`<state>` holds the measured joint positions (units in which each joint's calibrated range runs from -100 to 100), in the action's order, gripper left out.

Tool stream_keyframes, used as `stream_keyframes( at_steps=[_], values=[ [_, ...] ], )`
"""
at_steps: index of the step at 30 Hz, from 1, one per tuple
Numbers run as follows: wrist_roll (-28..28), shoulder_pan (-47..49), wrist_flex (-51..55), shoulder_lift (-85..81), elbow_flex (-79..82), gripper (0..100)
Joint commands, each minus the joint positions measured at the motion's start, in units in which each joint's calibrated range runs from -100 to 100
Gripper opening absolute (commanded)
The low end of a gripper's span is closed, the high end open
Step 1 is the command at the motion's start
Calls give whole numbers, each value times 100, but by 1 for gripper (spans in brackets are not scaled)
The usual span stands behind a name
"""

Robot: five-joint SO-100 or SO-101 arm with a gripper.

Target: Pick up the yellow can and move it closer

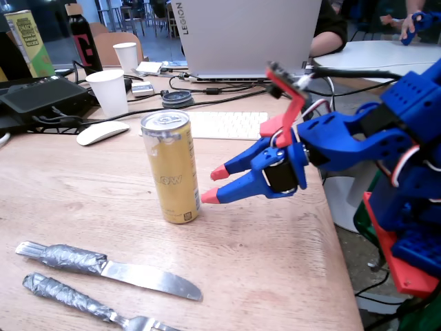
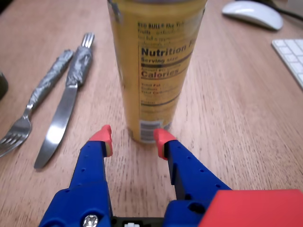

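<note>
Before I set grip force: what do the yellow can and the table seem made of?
The yellow can looks like thin metal, matte yellow with a shiny silver top and pull tab. The table looks like wood or wood laminate, with visible light grain and a smooth finish.

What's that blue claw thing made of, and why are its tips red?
The end effector looks like blue plastic: two tapered fingers with red tips. A red bracket on top carries a small board, black cables trail behind, and red parts join the blue arm. Why red, I can't tell.
</note>
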<state>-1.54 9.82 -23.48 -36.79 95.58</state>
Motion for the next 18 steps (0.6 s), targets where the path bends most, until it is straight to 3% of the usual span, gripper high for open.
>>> stream_keyframes(
  at_steps=[1,5,10,12,16,18],
  values=[
    [-15,0,-1872,703,300,20],
    [-20,-119,-3293,1810,310,20],
    [-20,-51,-3424,1947,310,21],
    [-93,17,-3432,1964,310,28],
    [-59,0,-3449,1955,310,55],
    [-59,-203,-3449,1955,310,61]
  ],
)
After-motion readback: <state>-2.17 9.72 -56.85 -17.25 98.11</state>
